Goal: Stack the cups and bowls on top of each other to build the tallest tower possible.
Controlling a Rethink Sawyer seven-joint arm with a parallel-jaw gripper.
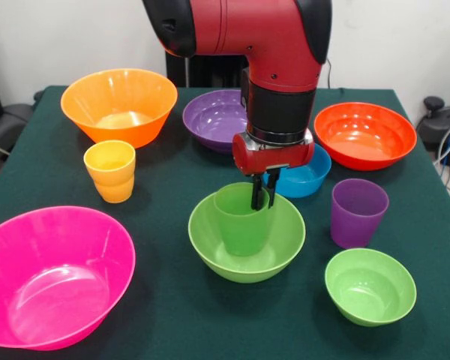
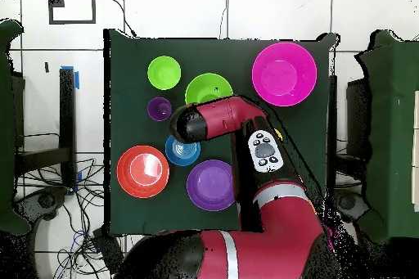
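Note:
The green cup (image 1: 240,221) stands upright inside the lime-green bowl (image 1: 210,247) at the table's middle. My gripper (image 1: 261,196) comes straight down onto the cup's rim, with its fingers pinched on the rim's right side. The blue bowl (image 1: 307,180) lies just behind it, partly hidden by the gripper. The purple cup (image 1: 358,212) and the small green bowl (image 1: 370,286) stand to the right. The yellow-orange cup (image 1: 110,170) stands at the left. In the overhead view the arm (image 2: 217,120) covers the gripper and part of the lime-green bowl (image 2: 204,87).
The orange bowl (image 1: 120,105), purple bowl (image 1: 214,116) and red-orange bowl (image 1: 364,135) line the far side. The large pink bowl (image 1: 49,277) sits at the near left. All rest on a dark green cloth (image 1: 172,315).

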